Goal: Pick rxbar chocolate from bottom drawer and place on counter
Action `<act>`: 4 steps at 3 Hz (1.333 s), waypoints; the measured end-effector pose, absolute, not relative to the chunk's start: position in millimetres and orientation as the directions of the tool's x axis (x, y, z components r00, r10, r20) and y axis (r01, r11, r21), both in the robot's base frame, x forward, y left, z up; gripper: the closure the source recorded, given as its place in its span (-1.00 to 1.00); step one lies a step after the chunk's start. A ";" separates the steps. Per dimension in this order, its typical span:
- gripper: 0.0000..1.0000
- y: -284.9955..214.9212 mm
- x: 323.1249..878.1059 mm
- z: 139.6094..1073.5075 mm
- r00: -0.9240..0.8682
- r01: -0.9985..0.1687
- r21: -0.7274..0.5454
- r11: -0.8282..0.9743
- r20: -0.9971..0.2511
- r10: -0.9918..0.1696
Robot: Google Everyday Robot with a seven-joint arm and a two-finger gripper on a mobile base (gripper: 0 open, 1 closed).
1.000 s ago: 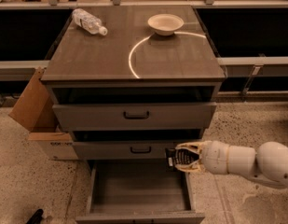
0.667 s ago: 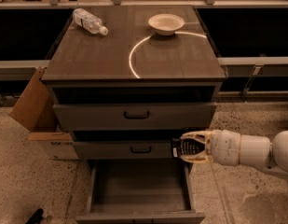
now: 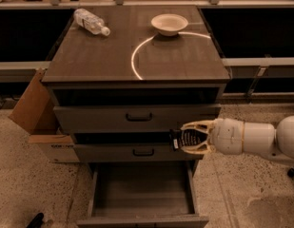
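My gripper [image 3: 183, 137] is shut on the rxbar chocolate [image 3: 186, 138], a small black wrapper with white lettering, held between the cream fingers. It hangs in front of the right end of the middle drawer, above the open bottom drawer [image 3: 142, 191], whose grey floor is bare. The counter [image 3: 99, 56] is the wood-grain cabinet top with a bright curved light arc, well above and left of the gripper.
A clear plastic bottle [image 3: 91, 22] lies at the counter's back left and a white bowl [image 3: 169, 24] sits at the back right. The two upper drawers with black handles [image 3: 139, 117] are slightly open. A cardboard box [image 3: 37, 115] stands left of the cabinet.
My gripper has risen with the bar, from beside the bottom drawer's upper edge to the level of the middle drawer. Nothing on the counter has moved.
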State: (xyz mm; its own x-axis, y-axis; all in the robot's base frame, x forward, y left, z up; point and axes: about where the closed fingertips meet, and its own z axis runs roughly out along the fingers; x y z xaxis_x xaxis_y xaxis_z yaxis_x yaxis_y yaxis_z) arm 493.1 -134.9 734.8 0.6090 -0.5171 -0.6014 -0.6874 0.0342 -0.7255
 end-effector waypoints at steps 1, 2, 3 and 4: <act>1.00 -123.0 517.4 779.1 0.644 -0.662 -0.750 0.004 -0.570 -0.510; 1.00 -108.8 535.3 813.0 0.676 -0.627 -0.779 -0.014 -0.535 -0.507; 1.00 -92.4 548.4 838.6 0.707 -0.589 -0.808 -0.016 -0.505 -0.494; 1.00 -75.0 561.2 866.1 0.744 -0.549 -0.835 -0.027 -0.474 -0.470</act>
